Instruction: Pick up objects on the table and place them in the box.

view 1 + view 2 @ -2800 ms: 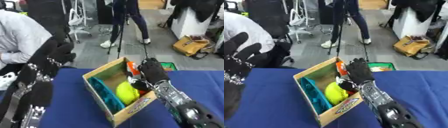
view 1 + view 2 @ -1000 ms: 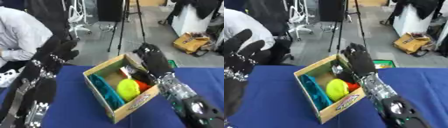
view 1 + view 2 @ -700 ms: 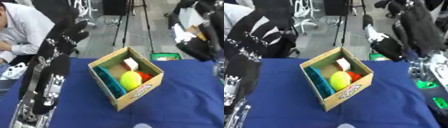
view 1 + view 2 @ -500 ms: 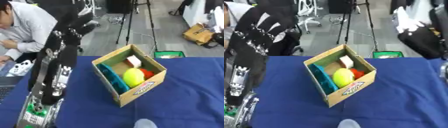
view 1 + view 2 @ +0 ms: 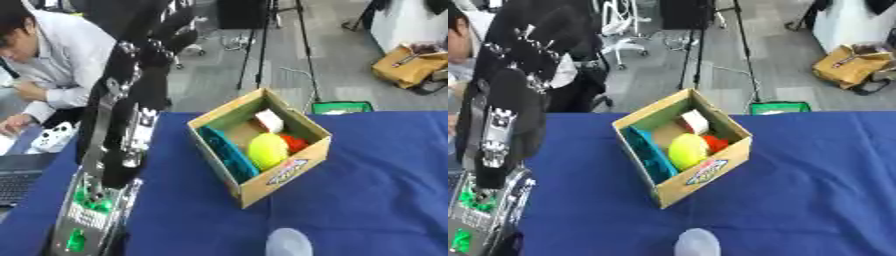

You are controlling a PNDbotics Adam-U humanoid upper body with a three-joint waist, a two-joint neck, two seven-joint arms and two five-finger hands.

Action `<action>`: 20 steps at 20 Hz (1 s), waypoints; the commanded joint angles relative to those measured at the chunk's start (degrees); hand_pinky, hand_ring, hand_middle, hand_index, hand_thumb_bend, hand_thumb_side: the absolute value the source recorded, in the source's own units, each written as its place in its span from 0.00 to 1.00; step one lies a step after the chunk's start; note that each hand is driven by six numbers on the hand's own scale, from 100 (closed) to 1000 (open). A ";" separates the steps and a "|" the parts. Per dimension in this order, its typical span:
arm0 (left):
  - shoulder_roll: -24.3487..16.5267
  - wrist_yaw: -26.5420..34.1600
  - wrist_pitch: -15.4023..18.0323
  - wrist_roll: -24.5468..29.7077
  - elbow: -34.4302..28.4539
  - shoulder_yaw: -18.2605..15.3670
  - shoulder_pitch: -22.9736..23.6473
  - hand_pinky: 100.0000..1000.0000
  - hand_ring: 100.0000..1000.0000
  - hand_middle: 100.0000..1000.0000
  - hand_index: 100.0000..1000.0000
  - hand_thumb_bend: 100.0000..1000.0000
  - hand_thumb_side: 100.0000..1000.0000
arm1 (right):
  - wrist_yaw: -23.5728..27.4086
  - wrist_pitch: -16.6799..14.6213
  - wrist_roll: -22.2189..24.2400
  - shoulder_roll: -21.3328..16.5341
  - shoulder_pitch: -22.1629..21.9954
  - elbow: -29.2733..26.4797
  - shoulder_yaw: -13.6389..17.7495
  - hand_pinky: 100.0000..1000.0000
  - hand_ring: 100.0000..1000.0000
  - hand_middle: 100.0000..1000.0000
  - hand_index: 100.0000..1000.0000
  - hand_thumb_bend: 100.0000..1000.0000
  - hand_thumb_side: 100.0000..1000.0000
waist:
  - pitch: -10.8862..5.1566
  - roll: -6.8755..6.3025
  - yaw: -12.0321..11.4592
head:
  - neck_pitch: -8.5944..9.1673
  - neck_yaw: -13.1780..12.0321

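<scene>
An open cardboard box (image 5: 289, 165) stands askew in the middle of the blue table (image 5: 385, 195). Inside it lie a teal thing (image 5: 226, 152) along the left wall, a yellow ball (image 5: 268, 150), a red thing (image 5: 295, 143) and a small white and red piece (image 5: 269, 120). My left arm rises along the left side, with the left hand (image 5: 531, 30) held high, well left of the box and touching nothing. A pale rounded thing (image 5: 289, 243) shows at the near edge of the table. The right hand shows in neither view.
A laptop (image 5: 17, 182) and a white controller (image 5: 54, 138) lie at the table's left end, beside a seated person in a white shirt. Beyond the far edge are a green item (image 5: 341, 107) on the floor, a tripod and a brown bag (image 5: 411, 62).
The right hand, which hovered over the box's right side, has lifted away and gone out of view. The camera has shifted, so the box now shows whole. The left arm stays raised.
</scene>
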State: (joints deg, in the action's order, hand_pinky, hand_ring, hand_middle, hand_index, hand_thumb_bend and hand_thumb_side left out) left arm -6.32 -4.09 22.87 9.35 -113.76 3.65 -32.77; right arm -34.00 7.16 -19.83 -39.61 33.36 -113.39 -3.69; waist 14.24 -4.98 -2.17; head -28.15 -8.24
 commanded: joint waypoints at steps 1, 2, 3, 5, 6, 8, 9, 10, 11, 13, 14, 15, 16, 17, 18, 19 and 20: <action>-1.11 -0.38 -0.06 -0.33 -0.84 -0.63 -0.28 0.93 0.96 1.00 1.00 0.00 0.69 | 2.45 -4.40 -2.04 -2.81 -3.30 -1.21 2.83 0.86 0.91 0.67 0.78 0.24 1.00 | -1.64 0.24 0.51 | -1.31 0.12; -1.16 -0.46 -0.08 -0.33 -0.84 -0.69 -0.19 0.93 0.96 1.00 1.00 0.00 0.69 | 2.73 -5.93 -2.87 -2.97 -5.08 -1.21 3.68 0.85 0.91 0.67 0.78 0.24 1.00 | -1.84 0.26 0.75 | -1.94 0.37; -1.18 -0.52 -0.10 -0.34 -0.84 -0.72 -0.12 0.93 0.96 1.00 1.00 0.00 0.69 | 3.02 -7.34 -3.61 -3.00 -6.57 -1.21 4.37 0.85 0.91 0.67 0.78 0.24 1.00 | -2.01 0.28 0.92 | -2.59 0.62; -1.13 -0.56 -0.11 -0.39 -0.84 -0.77 -0.03 0.93 0.96 1.00 1.00 0.00 0.70 | 3.45 -9.71 -5.06 -2.74 -8.86 -1.21 5.46 0.85 0.91 0.68 0.79 0.21 1.00 | -2.25 0.31 1.17 | -3.88 1.00; -1.00 -0.55 -0.15 -0.39 -0.84 -0.75 0.07 0.93 0.96 1.00 1.00 0.00 0.70 | 3.55 -10.93 -6.18 -2.31 -10.09 -1.21 6.09 0.84 0.90 0.68 0.79 0.21 1.00 | -2.41 0.31 1.17 | -4.88 1.15; -0.77 -0.49 -0.18 -0.35 -0.84 -0.71 0.25 0.93 0.96 1.00 1.00 0.00 0.70 | 3.56 -12.96 -8.41 -1.32 -12.43 -1.21 7.25 0.84 0.90 0.68 0.79 0.20 1.00 | -2.70 0.25 1.04 | -6.66 1.30; -0.76 -0.47 -0.18 -0.36 -0.84 -0.74 0.33 0.93 0.96 1.00 1.00 0.00 0.70 | 3.50 -13.74 -9.20 -0.89 -13.37 -1.21 7.68 0.84 0.91 0.69 0.79 0.20 1.00 | -2.78 0.20 1.02 | -7.16 1.26; -0.78 -0.47 -0.18 -0.39 -0.84 -0.78 0.41 0.93 0.96 1.00 1.00 0.00 0.71 | 3.31 -14.36 -9.81 -0.49 -14.27 -1.21 8.10 0.84 0.91 0.69 0.79 0.20 1.00 | -2.84 0.16 1.06 | -7.48 1.16; -0.79 -0.48 -0.17 -0.43 -0.84 -0.81 0.49 0.93 0.96 1.00 1.00 0.00 0.71 | 3.04 -14.80 -10.35 -0.06 -15.10 -1.21 8.52 0.84 0.91 0.69 0.79 0.20 1.00 | -2.86 0.13 1.10 | -7.73 1.07; -0.77 -0.50 -0.18 -0.47 -0.84 -0.81 0.61 0.93 0.96 1.00 1.00 0.00 0.71 | 2.41 -15.28 -11.31 0.62 -16.35 -1.21 9.19 0.84 0.91 0.69 0.79 0.20 1.00 | -2.89 0.13 1.21 | -8.02 0.96; -0.77 -0.51 -0.19 -0.48 -0.84 -0.81 0.65 0.93 0.96 1.00 1.00 0.00 0.71 | 2.19 -15.37 -11.61 0.81 -16.69 -1.21 9.33 0.84 0.91 0.69 0.78 0.21 1.00 | -2.88 0.14 1.25 | -8.07 0.90; -0.78 -0.53 -0.19 -0.50 -0.84 -0.84 0.79 0.93 0.96 1.00 1.00 0.00 0.71 | 1.84 -15.60 -11.98 1.24 -17.46 -1.21 9.65 0.84 0.91 0.69 0.78 0.21 1.00 | -2.81 0.17 1.38 | -8.08 0.58; -0.78 -0.54 -0.17 -0.52 -0.84 -0.85 0.89 0.93 0.96 1.00 1.00 0.00 0.71 | 1.46 -15.95 -12.33 1.55 -18.03 -1.21 9.89 0.84 0.90 0.69 0.79 0.18 1.00 | -2.77 0.19 1.44 | -8.06 0.39; -0.79 -0.48 -0.04 -0.60 -0.84 -0.89 1.03 0.93 0.96 1.00 1.00 0.00 0.71 | 0.87 -16.94 -12.88 1.93 -18.64 -1.21 10.22 0.84 0.90 0.70 0.79 0.18 1.00 | -2.67 0.19 1.51 | -7.91 0.03; -0.81 -0.43 0.09 -0.67 -0.84 -0.92 1.12 0.93 0.96 1.00 1.00 0.00 0.71 | 0.32 -17.62 -13.37 2.22 -19.14 -1.21 10.57 0.83 0.90 0.70 0.79 0.18 1.00 | -2.62 0.19 1.56 | -7.82 -0.20; -0.76 -0.22 0.41 -1.02 -0.84 -1.04 1.30 0.93 0.95 1.00 1.00 0.00 0.71 | -0.34 -19.04 -14.28 2.84 -19.49 -1.21 10.93 0.83 0.90 0.71 0.80 0.14 1.00 | -2.52 0.14 1.64 | -7.63 -0.54; -0.78 -0.04 0.71 -1.36 -0.84 -1.12 1.44 0.92 0.94 0.99 1.00 0.00 0.72 | -0.84 -20.47 -15.12 3.34 -19.84 -1.21 11.15 0.81 0.89 0.72 0.81 0.06 1.00 | -2.46 0.11 1.69 | -7.52 -0.72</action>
State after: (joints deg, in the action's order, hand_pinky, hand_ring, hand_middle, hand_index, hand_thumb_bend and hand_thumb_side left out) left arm -6.41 -4.39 23.32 8.35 -113.76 3.11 -30.92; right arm -33.98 -12.19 -34.28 -35.78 13.22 -113.54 6.50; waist 12.50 -5.19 -0.51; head -35.69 -8.54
